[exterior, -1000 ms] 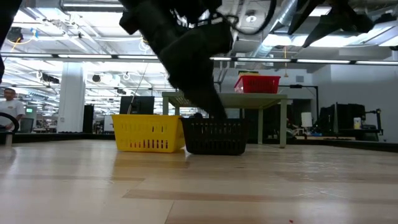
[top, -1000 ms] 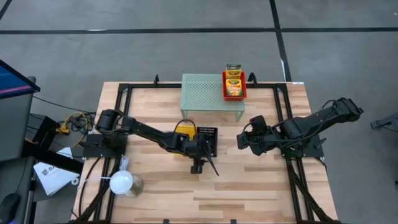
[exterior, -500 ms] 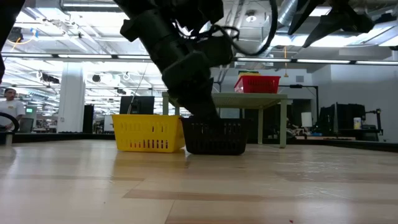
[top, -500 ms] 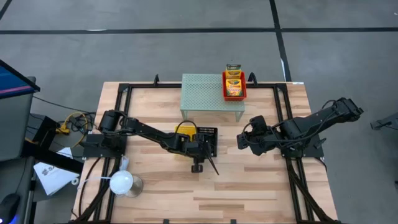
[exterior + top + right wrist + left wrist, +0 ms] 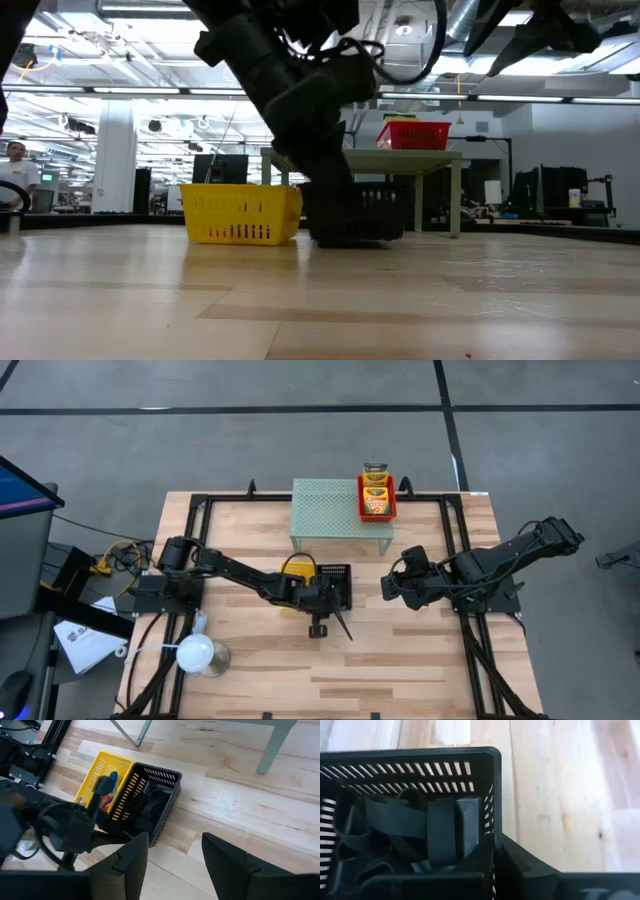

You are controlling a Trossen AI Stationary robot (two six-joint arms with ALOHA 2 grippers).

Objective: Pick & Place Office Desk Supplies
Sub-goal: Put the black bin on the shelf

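My left gripper reaches down into the black slotted basket in the middle of the table. Dark bands and clips lie in that basket. Touching its left side is a yellow basket holding coloured ring bands. A red basket with yellow-green crayon boxes stands on the pale green mesh shelf. My right gripper hangs open to the right of the black basket, touching nothing. My left gripper holds the black basket by one side wall, close to a corner. One finger is inside the basket and the other outside it. The fingers come from above, pointing down. In the low view the basket's bottom is at the table top.
A white round-headed lamp lies near the table's near left corner. The shelf's legs stand behind the baskets at the far side. Black frame rails run along the table's sides. Bare wood lies toward the near edge. A person shows in the room.
My left gripper has come down into the black basket and closed around its wall. The black basket has then shifted a little toward the table's right, away from the yellow basket, which has stayed where it was.
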